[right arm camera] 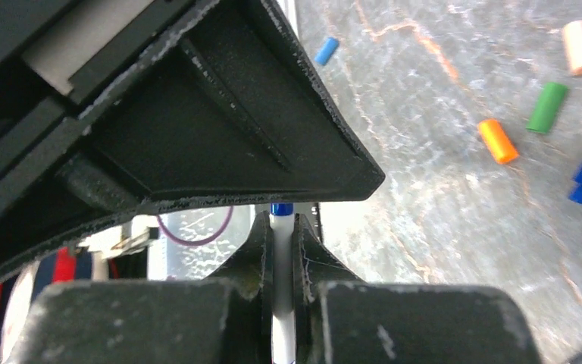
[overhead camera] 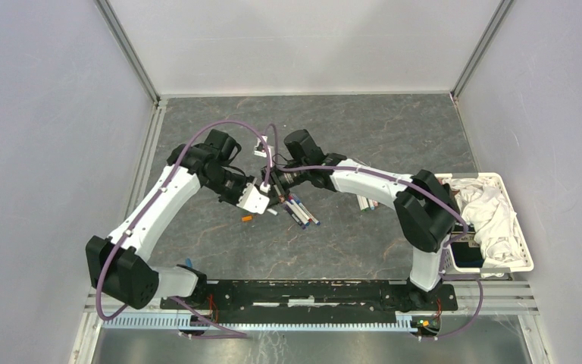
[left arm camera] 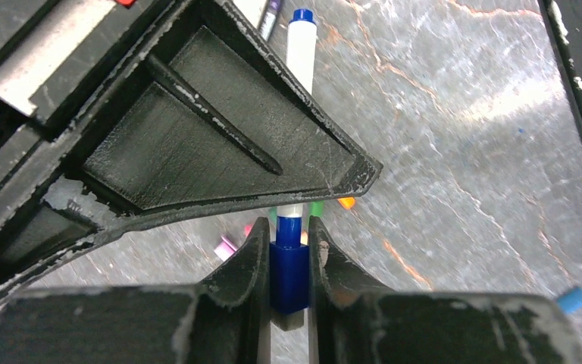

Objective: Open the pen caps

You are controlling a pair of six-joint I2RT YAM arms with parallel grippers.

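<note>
Pen (right arm camera: 282, 318) is being held between two claws, right gripper (right arm camera: 282, 221) clamping its white barrel and left gripper (left arm camera: 288, 227) pinching the blue cap (left arm camera: 288, 274), opposed for pulling apart, while loose caps (right arm camera: 498, 141) are lying at the right gripper's 2 o'clock.

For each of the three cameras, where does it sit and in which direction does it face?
Top external: above and behind the robot, looking down on the table; left arm and right arm show.
Left wrist: on the left arm, looking along the left gripper, shut on a blue cap.
Right wrist: on the right arm, looking along the right gripper, shut on a pen.
Shared: both wrist views seem to show that same pen.
</note>
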